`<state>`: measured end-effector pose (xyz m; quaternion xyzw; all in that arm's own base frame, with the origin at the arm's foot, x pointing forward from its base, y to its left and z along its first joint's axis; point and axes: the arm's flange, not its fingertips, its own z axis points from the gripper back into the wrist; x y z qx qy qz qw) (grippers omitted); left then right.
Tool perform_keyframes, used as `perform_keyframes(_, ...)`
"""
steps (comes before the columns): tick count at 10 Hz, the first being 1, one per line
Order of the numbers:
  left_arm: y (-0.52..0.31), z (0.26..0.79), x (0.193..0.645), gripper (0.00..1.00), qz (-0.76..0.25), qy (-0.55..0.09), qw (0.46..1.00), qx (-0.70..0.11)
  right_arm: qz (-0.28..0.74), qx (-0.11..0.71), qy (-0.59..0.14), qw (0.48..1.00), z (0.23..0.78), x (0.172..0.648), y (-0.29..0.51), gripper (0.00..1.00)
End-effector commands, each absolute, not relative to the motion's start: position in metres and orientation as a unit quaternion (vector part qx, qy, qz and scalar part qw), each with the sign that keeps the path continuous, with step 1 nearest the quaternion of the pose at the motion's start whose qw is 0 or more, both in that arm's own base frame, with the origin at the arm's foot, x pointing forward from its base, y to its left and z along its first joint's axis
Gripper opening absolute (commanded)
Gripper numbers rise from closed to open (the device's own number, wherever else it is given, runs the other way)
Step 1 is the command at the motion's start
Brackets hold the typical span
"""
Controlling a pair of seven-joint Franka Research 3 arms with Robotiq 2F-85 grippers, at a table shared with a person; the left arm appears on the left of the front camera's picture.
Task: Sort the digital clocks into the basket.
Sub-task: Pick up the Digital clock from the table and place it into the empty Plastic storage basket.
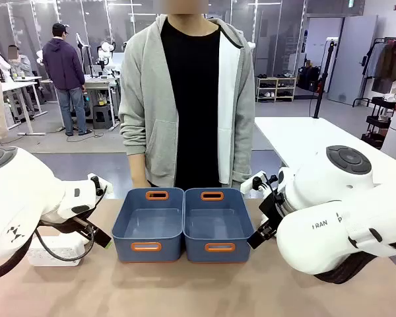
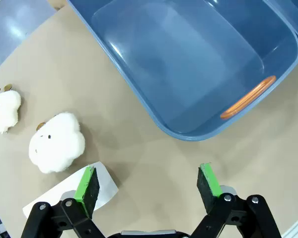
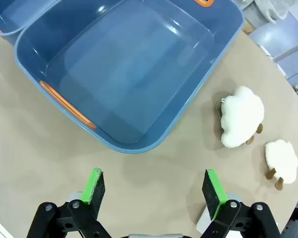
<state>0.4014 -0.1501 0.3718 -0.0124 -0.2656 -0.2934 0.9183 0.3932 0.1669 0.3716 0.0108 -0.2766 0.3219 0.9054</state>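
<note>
— Left claw (image 2: 149,187) hangs spread wide and empty over bare desk (image 2: 154,153). The left basket (image 2: 188,64) curves its rim just ahead of the fingertips.
— Where is its clock?
— One white clock (image 2: 105,184) lies flat, partly under one finger, with two plush toys (image 2: 57,142) just beyond it.
— And the other side?
— Right claw (image 3: 154,192) is just as wide and holds nothing, with open desk between it and the right basket (image 3: 124,74). The second clock (image 3: 202,222) shows as a white corner beside one finger.
</note>
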Motion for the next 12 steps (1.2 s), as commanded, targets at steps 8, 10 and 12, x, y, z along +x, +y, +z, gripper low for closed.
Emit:
perform_keyframes(8,-0.15,0.372,0.401,1.0,-0.294,-0.266,0.918,-0.012,0.322,0.011,-0.277,0.905,0.372,0.393,0.167,1.0)
perform_keyframes(10,-0.159,0.405,0.411,1.0,-0.317,-0.316,0.893,-0.047,0.327,0.034,-0.274,0.904,0.404,0.395,0.169,1.0)
perform_keyframes(12,-0.145,0.445,0.418,1.0,-0.297,-0.324,0.896,-0.065,0.306,0.122,-0.238,0.914,0.446,0.405,0.162,1.0)
